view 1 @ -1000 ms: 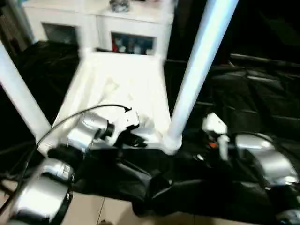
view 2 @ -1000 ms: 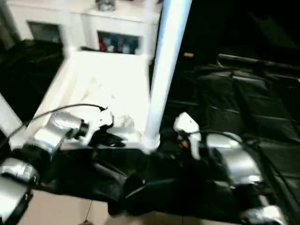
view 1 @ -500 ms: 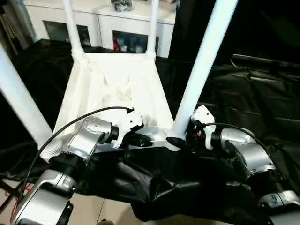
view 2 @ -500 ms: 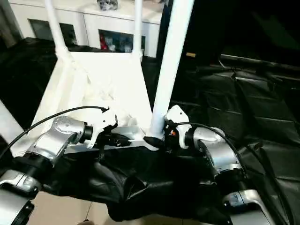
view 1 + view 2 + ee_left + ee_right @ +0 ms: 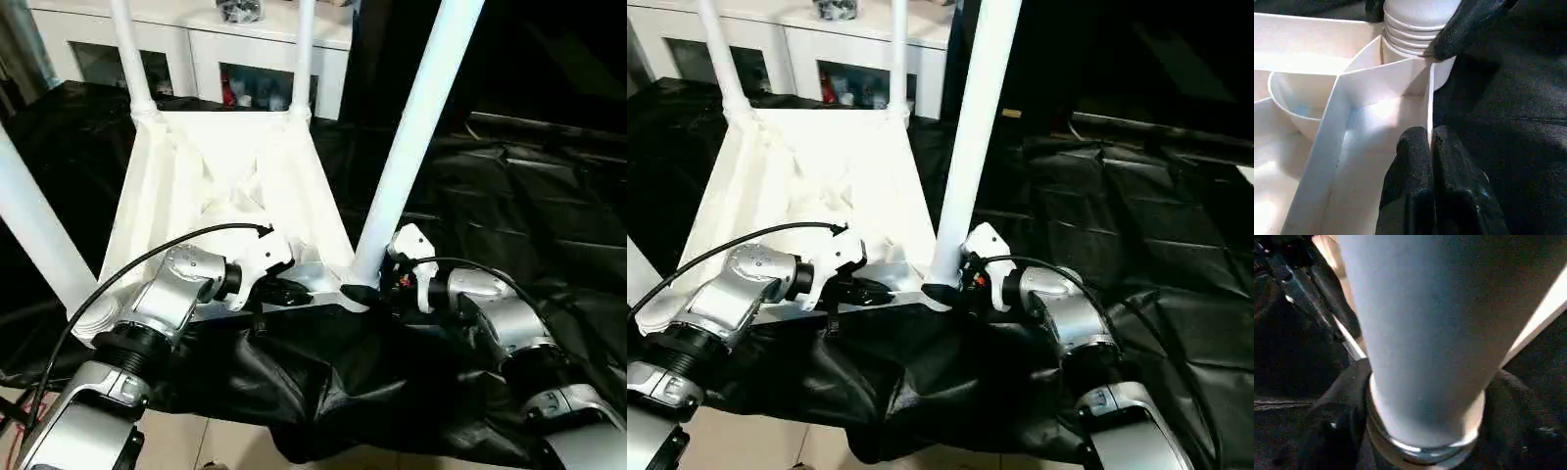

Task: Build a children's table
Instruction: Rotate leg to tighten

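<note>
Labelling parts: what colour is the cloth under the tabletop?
Black, glossy and wrinkled cloth; the tabletop on it is white. Clearest in the left eye view.

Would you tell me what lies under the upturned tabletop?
Black cloth lies under the tabletop, spreading around it. What the cloth covers cannot be seen.

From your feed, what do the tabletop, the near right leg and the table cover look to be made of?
Tabletop: likely moulded white plastic, given thin ribs and a smooth, slightly glossy underside. Near right leg: smooth white tube, probably plastic, with ridged rings at its base; metal can't be excluded. Cover: thin black sheet, probably plastic film, creased and shiny.
</note>
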Controlling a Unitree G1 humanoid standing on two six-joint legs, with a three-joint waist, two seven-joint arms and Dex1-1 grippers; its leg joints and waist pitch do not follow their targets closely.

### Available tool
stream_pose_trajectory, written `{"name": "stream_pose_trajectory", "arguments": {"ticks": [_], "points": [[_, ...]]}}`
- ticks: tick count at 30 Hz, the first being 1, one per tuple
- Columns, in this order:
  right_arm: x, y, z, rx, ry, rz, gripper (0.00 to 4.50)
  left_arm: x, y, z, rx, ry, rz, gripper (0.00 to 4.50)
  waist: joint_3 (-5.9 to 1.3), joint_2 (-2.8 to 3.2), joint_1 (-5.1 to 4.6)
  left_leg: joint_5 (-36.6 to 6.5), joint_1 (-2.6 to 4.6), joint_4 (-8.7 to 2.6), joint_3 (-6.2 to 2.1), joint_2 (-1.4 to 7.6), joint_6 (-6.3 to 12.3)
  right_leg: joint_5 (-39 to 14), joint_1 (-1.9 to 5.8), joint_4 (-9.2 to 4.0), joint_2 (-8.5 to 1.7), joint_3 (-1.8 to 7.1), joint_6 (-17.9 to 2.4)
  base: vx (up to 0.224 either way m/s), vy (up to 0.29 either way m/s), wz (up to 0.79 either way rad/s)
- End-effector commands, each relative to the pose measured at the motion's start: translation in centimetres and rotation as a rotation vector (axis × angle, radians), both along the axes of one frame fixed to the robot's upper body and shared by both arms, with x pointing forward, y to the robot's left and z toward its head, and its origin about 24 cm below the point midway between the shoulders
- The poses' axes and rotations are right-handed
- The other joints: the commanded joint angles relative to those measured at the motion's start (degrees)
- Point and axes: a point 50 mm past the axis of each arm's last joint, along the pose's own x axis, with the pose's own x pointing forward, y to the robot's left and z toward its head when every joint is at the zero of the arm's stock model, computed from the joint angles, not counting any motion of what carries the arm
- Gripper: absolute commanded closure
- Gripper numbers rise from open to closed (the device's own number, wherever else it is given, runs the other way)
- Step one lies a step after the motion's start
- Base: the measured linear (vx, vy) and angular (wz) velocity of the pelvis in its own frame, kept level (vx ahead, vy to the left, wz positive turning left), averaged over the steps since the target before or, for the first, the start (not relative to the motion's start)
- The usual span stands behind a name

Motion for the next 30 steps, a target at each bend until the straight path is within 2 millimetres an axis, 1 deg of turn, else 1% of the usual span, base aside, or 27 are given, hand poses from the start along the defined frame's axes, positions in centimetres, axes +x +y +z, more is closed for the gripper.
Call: {"name": "stream_pose_trajectory", "arguments": {"ticks": [1, 2, 3, 5, 6, 7, 8, 9, 11, 12, 13, 14, 15, 16, 17, 18, 19, 20, 21, 22, 23, 25, 26, 27, 28, 29, 30], "points": [[0.6, 0.1, 0.2, 0.003, -0.015, -0.046, 1.48, -0.7, -0.6, -1.6, 0.014, 0.059, 0.013, 4.5, -2.94, -0.09, 0.14, -17.1, -0.07, -3.96, 0.55, -0.42, 0.71, -20.0, 2.04, -5.19, -2.44, 1.58, -10.0, 0.0, 0.0, 0.0], [0.7, 0.1, 0.1, 0.012, -0.012, -0.064, 1.66, -0.6, -0.7, -1.6, 0.011, 0.053, 0.026, 4.5, -2.92, -0.07, 0.11, -17.2, -0.06, -4.01, 0.52, -0.41, 0.63, -20.1, 2.04, -5.18, -2.43, 1.56, -10.0, 0.0, 0.0, 0.0], [0.7, 0.1, 0.1, 0.012, -0.012, -0.064, 1.7, -0.6, -0.7, -1.6, 0.011, 0.053, 0.026, 4.5, -2.91, -0.11, 0.06, -17.5, -0.02, -4.03, 0.52, -0.42, 0.53, -20.3, 1.99, -5.25, -2.39, 1.55, -10.0, 0.0, 0.0, 0.0], [1.2, 0.3, -0.4, 0.025, -0.015, -0.181, 1.72, -0.1, -1.3, -1.7, -0.003, 0.027, 0.086, 4.5, -2.82, -0.25, -0.08, -17.9, -0.01, -4.09, 0.51, -0.49, 0.09, -21.6, 1.86, -5.41, -2.43, 1.55, -9.7, 0.0, 0.0, 0.0], [1.4, 0.4, -0.7, 0.026, -0.014, -0.229, 1.74, 0.0, -1.6, -1.7, -0.008, 0.02, 0.105, 4.5, -2.87, -0.19, -0.15, -18.1, 0.0, -4.08, 0.46, -0.51, -0.18, -22.4, 1.86, -5.38, -2.49, 1.51, -9.5, 0.0, 0.0, 0.0], [1.6, 0.6, -0.9, 0.029, -0.01, -0.276, 1.74, 0.2, -1.9, -1.6, -0.015, 0.012, 0.129, 4.5, -2.96, -0.29, -0.28, -18.3, -0.11, -4.06, 0.37, -0.63, -0.32, -23.7, 2.03, -5.51, -2.47, 1.41, -8.8, 0.0, 0.0, 0.0], [1.8, 0.9, -1.3, 0.034, -0.002, -0.346, 1.74, 0.5, -2.6, -1.5, -0.025, 0.003, 0.158, 4.5, -2.95, -0.28, -0.36, -18.3, -0.09, -4.05, 0.4, -0.58, -0.4, -23.9, 1.91, -5.52, -2.51, 1.45, -8.7, 0.0, 0.0, 0.0], [2.0, 1.3, -1.6, 0.041, 0.01, -0.417, 1.75, 0.7, -3.4, -1.4, -0.034, -0.008, 0.184, 4.5, -2.89, -0.19, -0.36, -18.9, 0.3, -3.98, 0.44, -0.57, -0.55, -25.0, 1.5, -5.79, -2.52, 1.5, -8.5, 0.0, 0.0, 0.0], [2.2, 1.8, -1.9, 0.045, 0.025, -0.484, 1.75, 1.0, -4.1, -1.2, -0.04, -0.02, 0.205, 4.5, -3.1, -0.03, -0.48, -17.9, 0.09, -4.08, 0.35, -0.56, -0.92, -22.4, 1.74, -5.49, -2.47, 1.55, -8.9, 0.0, 0.0, 0.0], [2.3, 2.5, -2.1, 0.04, 0.032, -0.528, 1.75, 1.1, -4.9, -1.1, -0.043, -0.028, 0.22, 4.5, -3.13, 0.11, -0.52, -17.8, 0.12, -4.07, 0.4, -0.59, -0.81, -21.4, 1.75, -5.44, -2.33, 1.53, -9.1, 0.0, 0.0, 0.0], [2.3, 2.5, -2.1, 0.04, 0.032, -0.528, 1.75, 1.1, -4.9, -1.1, -0.043, -0.028, 0.22, 4.5, -3.08, 0.15, -0.68, -18.0, 0.06, -4.07, 0.5, -0.56, -0.76, -20.6, 1.59, -5.41, -2.29, 1.61, -9.4, 0.0, 0.0, 0.0], [2.4, 4.5, -2.2, 0.032, 0.044, -0.554, 1.75, 1.2, -6.1, -0.9, -0.036, -0.044, 0.223, 4.5, -3.19, 0.38, -0.69, -17.7, -0.08, -4.07, 0.46, -0.65, -0.66, -19.2, 1.83, -5.24, -2.24, 1.59, -9.6, 0.0, 0.0, 0.0], [2.4, 4.7, -2.2, 0.032, 0.044, -0.552, 1.75, 1.2, -6.2, -0.9, -0.035, -0.046, 0.221, 4.5, -3.17, 0.3, -0.77, -17.5, -0.17, -4.13, 0.46, -0.68, -0.8, -18.8, 1.82, -5.24, -2.21, 1.57, -9.6, 0.0, 0.0, 0.0], [2.3, 5.4, -2.2, 0.032, 0.045, -0.547, 1.75, 1.2, -6.4, -0.9, -0.031, -0.05, 0.218, 4.5, -3.23, 0.24, -0.82, -17.7, -0.12, -4.14, 0.41, -0.71, -0.82, -18.9, 1.91, -5.24, -2.15, 1.47, -9.3, 0.0, 0.0, 0.0], [1.9, 7.1, -2.1, 0.035, 0.021, -0.459, 1.75, 0.9, -6.9, -1.0, -0.022, -0.053, 0.183, 4.5, -3.25, 0.29, -0.79, -17.7, -0.08, -4.08, 0.46, -0.71, -0.57, -18.3, 1.88, -5.33, -2.21, 1.52, -9.4, 0.0, 0.0, 0.0], [1.8, 7.5, -2.0, 0.044, 0.013, -0.431, 1.75, 0.8, -7.0, -1.1, -0.022, -0.05, 0.171, 4.5, -3.25, 0.26, -0.86, -17.8, -0.16, -4.12, 0.46, -0.67, -0.41, -17.9, 1.92, -5.29, -2.2, 1.52, -9.5, 0.0, 0.0, 0.0], [1.8, 7.7, -1.9, 0.047, 0.006, -0.418, 1.4, 0.6, -7.0, -1.2, -0.022, -0.047, 0.157, 4.5, -3.26, 0.22, -0.82, -17.5, -0.17, -4.13, 0.5, -0.7, -0.14, -17.4, 2.01, -5.31, -2.16, 1.51, -9.5, 0.0, 0.0, 0.0], [1.8, 7.6, -1.8, 0.067, 0.016, -0.409, 1.19, 0.5, -6.8, -1.2, -0.021, -0.044, 0.144, 4.5, -3.24, 0.36, -0.82, -17.4, -0.18, -4.26, 0.47, -0.67, 0.02, -17.0, 2.1, -5.32, -2.18, 1.48, -9.7, 0.0, 0.0, 0.0], [1.8, 7.4, -1.5, 0.092, 0.022, -0.394, 1.06, 0.3, -6.5, -1.2, -0.025, -0.046, 0.111, 4.5, -3.22, 0.34, -0.86, -17.5, -0.2, -4.3, 0.45, -0.67, 0.13, -17.1, 2.1, -5.34, -2.17, 1.46, -9.7, 0.0, 0.0, 0.0], [1.9, 7.2, -1.3, 0.112, 0.027, -0.381, 1.03, 0.1, -6.2, -1.1, -0.036, -0.047, 0.067, 4.5, -3.25, 0.31, -0.91, -17.8, -0.4, -4.37, 0.37, -0.68, 0.34, -17.4, 2.28, -5.39, -2.24, 1.44, -9.7, 0.0, 0.0, 0.0], [2.0, 6.9, -1.2, 0.108, 0.016, -0.36, 0.96, 0.0, -5.9, -1.1, -0.037, -0.038, 0.059, 4.5, -3.34, 0.39, -0.97, -17.3, -0.44, -4.41, 0.33, -0.57, 0.45, -16.9, 2.39, -5.3, -2.32, 1.46, -9.9, 0.0, 0.0, 0.0], [1.9, 6.7, -1.0, 0.099, 0.001, -0.328, 0.71, -0.1, -5.6, -1.0, -0.038, -0.034, 0.04, 4.5, -3.4, 0.46, -0.88, -16.4, -0.16, -4.31, 0.49, -0.47, 0.68, -15.1, 2.19, -5.24, -2.32, 1.58, -10.6, 0.0, 0.0, 0.0], [1.6, 5.9, -0.8, 0.092, -0.024, -0.228, 0.71, -0.5, -4.6, -1.0, -0.032, -0.016, -0.008, 4.5, -3.5, 0.54, -0.7, -14.6, -0.27, -4.23, 0.53, -0.46, 1.15, -11.2, 2.57, -4.8, -2.24, 1.53, -11.8, 0.0, 0.0, 0.0], [1.5, 5.7, -0.7, 0.093, -0.029, -0.204, 0.71, -0.5, -4.4, -1.1, -0.028, -0.012, -0.014, 4.5, -3.59, 0.56, -0.69, -13.8, -0.35, -4.19, 0.59, -0.49, 1.42, -9.7, 2.7, -4.67, -2.17, 1.52, -12.1, 0.0, 0.0, 0.0], [1.4, 5.5, -0.6, 0.097, -0.036, -0.181, 0.71, -0.6, -4.2, -1.0, -0.029, -0.011, -0.029, 4.5, -3.63, 0.6, -0.63, -12.4, -0.24, -4.1, 0.72, -0.41, 1.86, -6.5, 2.73, -4.39, -2.16, 1.58, -13.0, 0.0, 0.0, 0.0], [1.1, 4.9, -0.4, 0.102, -0.052, -0.128, 0.71, -0.7, -3.7, -1.0, -0.026, -0.001, -0.054, 4.5, -3.73, 0.52, -0.5, -11.3, -0.16, -3.99, 0.76, -0.41, 2.46, -4.2, 2.9, -4.17, -2.12, 1.52, -13.8, 0.0, 0.0, 0.0], [0.9, 4.4, -0.3, 0.107, -0.06, -0.088, 0.71, -0.9, -3.3, -0.9, -0.025, 0.008, -0.08, 4.5, -3.77, 0.54, -0.47, -10.7, -0.14, -3.91, 0.84, -0.45, 2.75, -3.0, 2.91, -4.01, -2.1, 1.55, -14.2, 0.0, 0.0, 0.0]]}}
